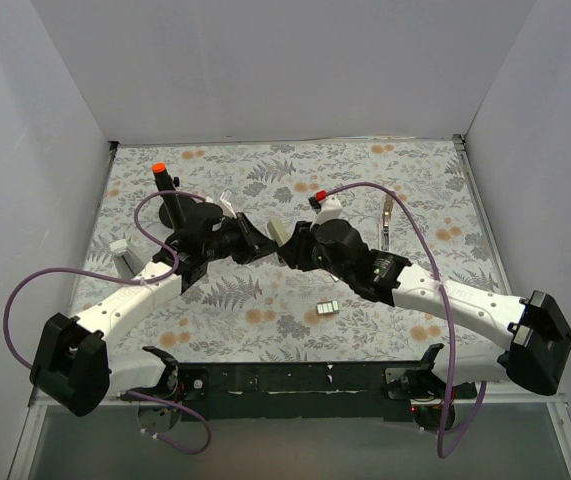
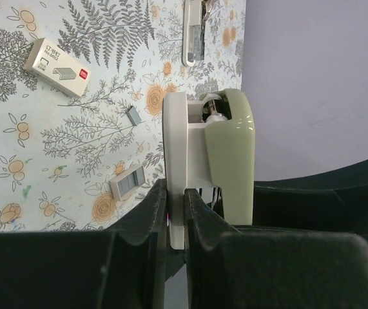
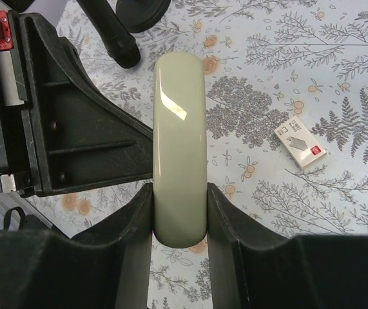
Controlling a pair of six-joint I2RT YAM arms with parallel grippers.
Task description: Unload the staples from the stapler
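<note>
The pale green, white-based plastic stapler [image 2: 229, 161] is held above the floral surface [image 1: 365, 170]. The left fingers [image 2: 142, 219] are clamped on its white base plate, and the right fingers [image 3: 129, 225] on its rounded green top. A short silvery strip of staples [image 2: 127, 182] lies right of the left fingers.

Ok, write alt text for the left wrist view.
The left end effector clamps the white base of a pale-green stapler that fills the centre of the frame. Behind it, on a floral mat, lie a white staple box and small silvery staples.
</note>
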